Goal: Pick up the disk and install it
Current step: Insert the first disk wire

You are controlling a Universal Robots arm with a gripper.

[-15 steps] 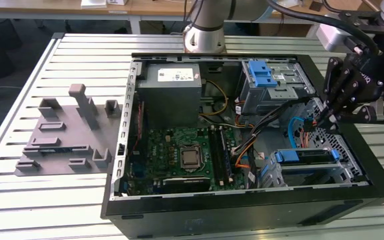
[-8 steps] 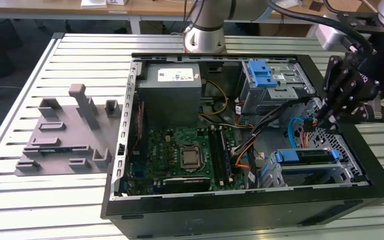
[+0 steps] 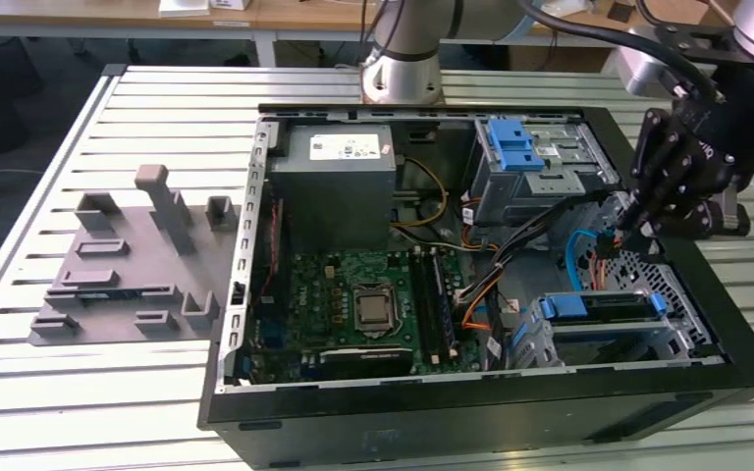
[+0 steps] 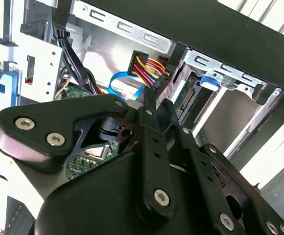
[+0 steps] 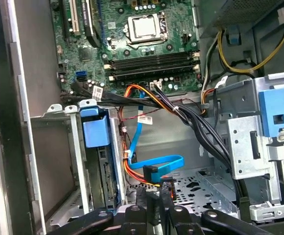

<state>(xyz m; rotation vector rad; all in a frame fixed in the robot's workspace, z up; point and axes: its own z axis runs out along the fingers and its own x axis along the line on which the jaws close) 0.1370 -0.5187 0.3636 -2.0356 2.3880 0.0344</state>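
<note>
We see the flat silver disk with blue rails (image 3: pixel 596 308) already in its metal bay; our black gripper (image 3: pixel 639 228) hovers near, fingers slightly apart, holding nothing.

Open computer case (image 3: pixel 482 392) – access from above. Gripper (image 3: pixel 628 228) hangs at the side on the exterior view's right, fingertips slightly apart just beside the blue ribbon cable (image 5: pixel 163 164) and the black connector (image 5: pixel 167 188). Obstacles – black cable bundle (image 5: pixel 200 127) crossing mid-case, drive cage (image 5: pixel 259 147), disk (image 3: pixel 596 307) occupying its bay, case wall (image 3: pixel 730 294) close beside. Perforated floor (image 5: pixel 200 183) partly under cables.
</note>
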